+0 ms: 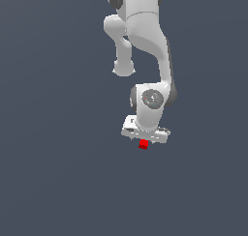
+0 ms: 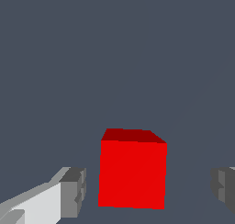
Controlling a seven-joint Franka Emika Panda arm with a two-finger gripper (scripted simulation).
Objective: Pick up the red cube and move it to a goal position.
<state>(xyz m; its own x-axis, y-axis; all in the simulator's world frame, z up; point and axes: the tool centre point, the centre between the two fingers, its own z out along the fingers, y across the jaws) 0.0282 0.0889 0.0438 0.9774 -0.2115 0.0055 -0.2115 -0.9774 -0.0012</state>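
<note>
The red cube (image 1: 143, 144) shows just below the white hand of the arm in the exterior view. In the wrist view the red cube (image 2: 132, 171) sits between the two grey fingertips (image 2: 73, 191), with a gap on each side. My gripper (image 2: 149, 188) is open and straddles the cube without touching it. One fingertip is near the cube, the other stands farther off at the picture's edge. In the exterior view the gripper (image 1: 144, 142) has its fingers mostly hidden behind the hand.
A plain dark grey-blue surface (image 1: 58, 172) fills both views. The white arm (image 1: 145, 46) comes down from the top of the exterior view.
</note>
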